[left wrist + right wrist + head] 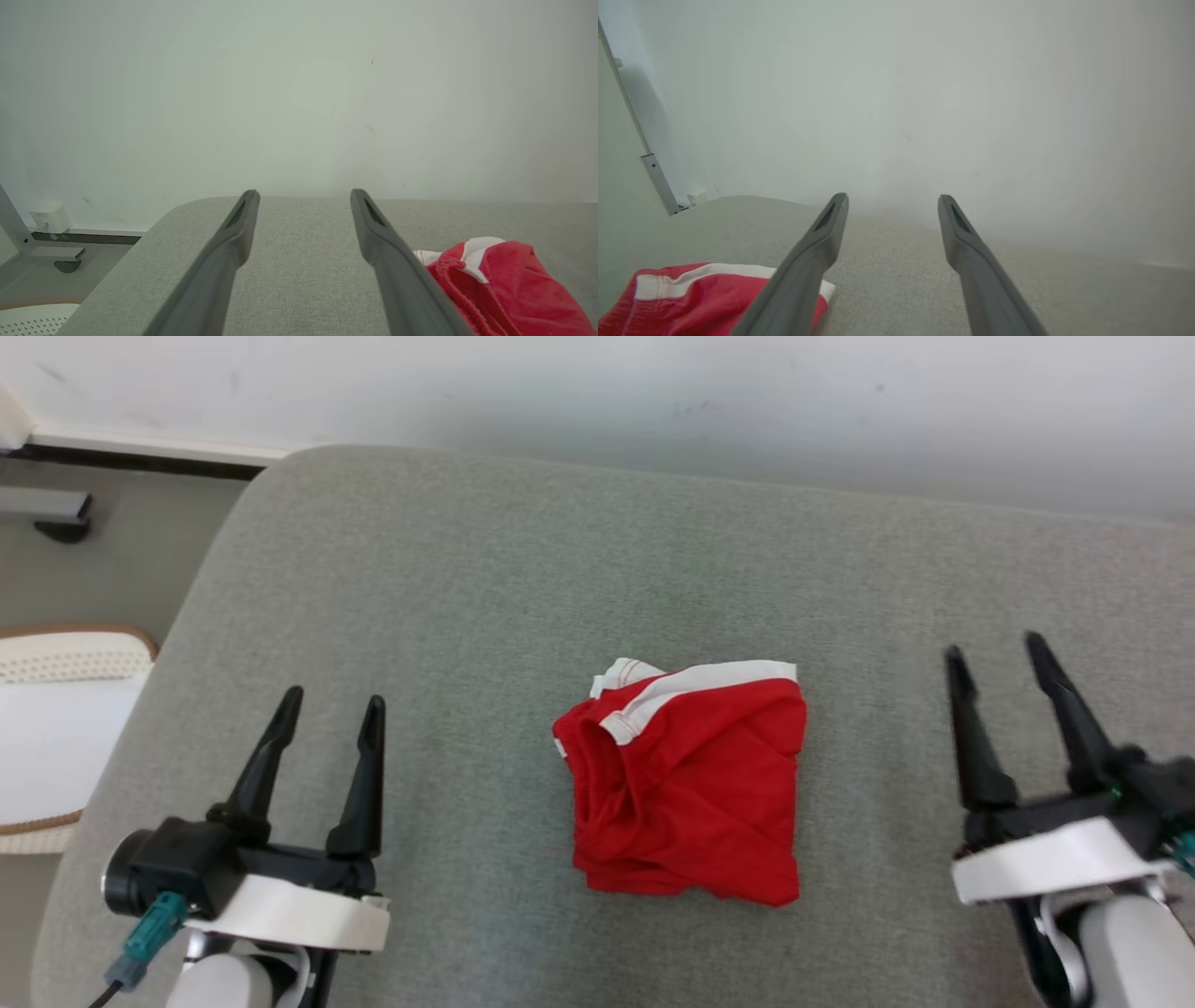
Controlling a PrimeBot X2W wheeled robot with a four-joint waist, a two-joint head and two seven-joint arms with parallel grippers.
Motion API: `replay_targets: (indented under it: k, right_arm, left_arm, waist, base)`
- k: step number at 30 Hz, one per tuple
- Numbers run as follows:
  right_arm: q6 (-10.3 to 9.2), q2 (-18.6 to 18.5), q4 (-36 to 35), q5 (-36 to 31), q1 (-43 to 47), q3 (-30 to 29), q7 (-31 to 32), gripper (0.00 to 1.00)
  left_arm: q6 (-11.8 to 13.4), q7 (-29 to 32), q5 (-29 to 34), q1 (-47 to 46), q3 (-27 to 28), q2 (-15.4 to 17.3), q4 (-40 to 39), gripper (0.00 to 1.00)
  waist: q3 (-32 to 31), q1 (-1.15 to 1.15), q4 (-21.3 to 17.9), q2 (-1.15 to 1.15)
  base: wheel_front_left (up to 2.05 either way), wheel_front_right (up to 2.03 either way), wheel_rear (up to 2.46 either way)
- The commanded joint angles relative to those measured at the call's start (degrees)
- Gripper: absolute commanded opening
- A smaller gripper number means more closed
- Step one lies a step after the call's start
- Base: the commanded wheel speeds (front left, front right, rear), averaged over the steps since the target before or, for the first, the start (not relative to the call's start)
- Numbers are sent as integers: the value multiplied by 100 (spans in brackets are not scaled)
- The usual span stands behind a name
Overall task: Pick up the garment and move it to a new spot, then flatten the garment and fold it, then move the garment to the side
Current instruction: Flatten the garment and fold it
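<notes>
Lying folded at the head view's centre on the grey cushion, the red shorts sit apart from both grippers: left gripper at 8 o'clock, right gripper at 4 o'clock, fingers spread and empty. Left wrist view: shorts at 4 o'clock. Right wrist view: shorts at 8 o'clock.

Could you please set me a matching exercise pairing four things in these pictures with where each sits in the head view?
Things:
1. garment
2. left gripper
3. right gripper
4. wall

Places:
a. lower right, jaws open
b. along the top edge
c. middle of the grey cushion, folded
d. lower left, jaws open

Pairs: 1-c, 2-d, 3-a, 4-b
</notes>
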Motion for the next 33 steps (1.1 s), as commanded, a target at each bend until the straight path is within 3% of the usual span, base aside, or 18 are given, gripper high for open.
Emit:
replay_targets:
  k: [1, 5, 12, 33]
  right_arm:
    - [-3, 34, -346, -108, 365, -321, 173, 100]
    - [-3, 116, -1203, -282, 1055, -786, 623, 100]
    - [-3, 215, -2028, -225, 1802, -851, 1146, 100]
    - [-3, 233, -2327, 153, 2984, -880, 1533, 100]
  left_arm:
    - [31, -8, 59, 87, 62, 72, -13, 100]
    - [79, -8, 162, 230, 171, 152, -25, 100]
    - [116, -8, 238, 499, 197, 223, 13, 100]
    - [245, 250, 306, 1443, -40, 264, 17, 100]
  waist:
    - [-73, 0, -123, 0]
    - [-190, 0, -302, 0]
    - [-426, 0, -480, 0]
    - [-1431, 0, -645, 0]
  base:
    - [0, 0, 0]
    - [0, 0, 0]
    - [0, 0, 0]
    - [0, 0, 0]
